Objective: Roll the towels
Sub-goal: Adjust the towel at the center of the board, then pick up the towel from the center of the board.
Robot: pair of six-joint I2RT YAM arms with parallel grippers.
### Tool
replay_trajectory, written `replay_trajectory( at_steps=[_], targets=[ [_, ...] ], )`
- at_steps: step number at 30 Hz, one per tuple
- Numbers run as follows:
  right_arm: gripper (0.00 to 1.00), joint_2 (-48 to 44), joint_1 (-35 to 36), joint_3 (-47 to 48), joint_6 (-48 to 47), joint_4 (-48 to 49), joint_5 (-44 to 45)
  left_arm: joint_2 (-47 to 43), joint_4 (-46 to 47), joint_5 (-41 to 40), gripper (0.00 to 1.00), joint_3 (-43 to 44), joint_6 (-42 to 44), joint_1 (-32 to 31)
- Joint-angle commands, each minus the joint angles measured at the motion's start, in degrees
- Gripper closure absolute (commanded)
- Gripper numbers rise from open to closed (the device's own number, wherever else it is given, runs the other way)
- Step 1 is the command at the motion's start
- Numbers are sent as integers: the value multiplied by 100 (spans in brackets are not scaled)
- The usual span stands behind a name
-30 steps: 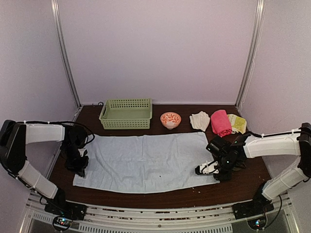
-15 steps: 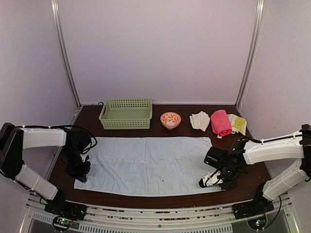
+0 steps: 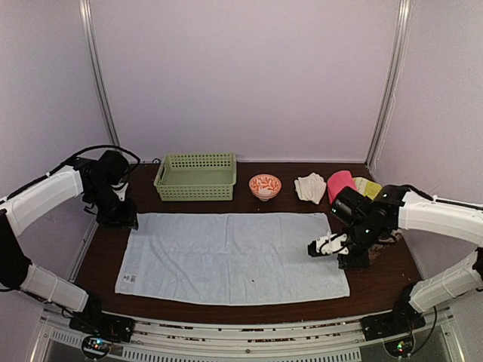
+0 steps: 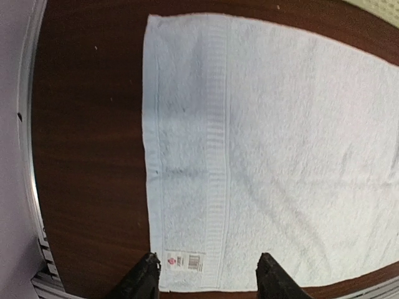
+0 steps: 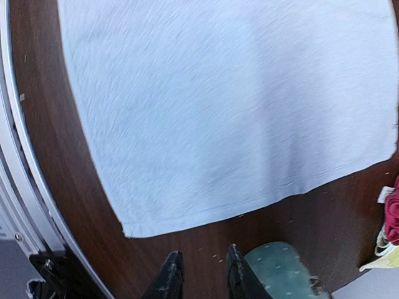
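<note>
A thin pale blue cloth towel [image 3: 234, 256] is lying spread flat and unrolled across the middle of the dark brown wooden table [image 3: 377, 283], its long sides running left to right and a small printed label [image 4: 185, 260] showing at its near left corner. The left gripper [image 4: 207, 261] is hanging above the towel's left short edge with its black fingers spread wide and nothing between them. The right gripper [image 3: 321, 246] is hovering by the right short edge, its fingers parted only narrowly and also holding nothing. A second towel, off-white and soft [image 3: 310, 187], is sitting crumpled in a small heap at the back of the table, well apart from both arms. It is lying between a small orange-patterned bowl [image 3: 265, 185] and a bright pink rolled cloth [image 3: 337, 183], with a pale yellow cloth [image 3: 367, 185] just beyond the pink one. A light green slotted plastic basket [image 3: 196, 186] is standing at the back left, just beyond the blue towel's far edge.
</note>
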Motion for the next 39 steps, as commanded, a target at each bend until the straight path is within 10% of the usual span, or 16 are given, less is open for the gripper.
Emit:
replay_trajectory(
  at_steps=[1, 14, 39],
  targets=[
    [76, 308, -847, 951, 311, 663, -888, 494, 981, -153, 44, 378, 379, 620],
    [81, 3001, -2948, 3196, 1973, 1277, -1240, 2179, 2901, 338, 53, 1043, 1469, 996],
    [74, 4780, -3021, 4185, 1936, 1260, -735, 1704, 4116, 587, 49, 100, 1611, 1154]
  ],
)
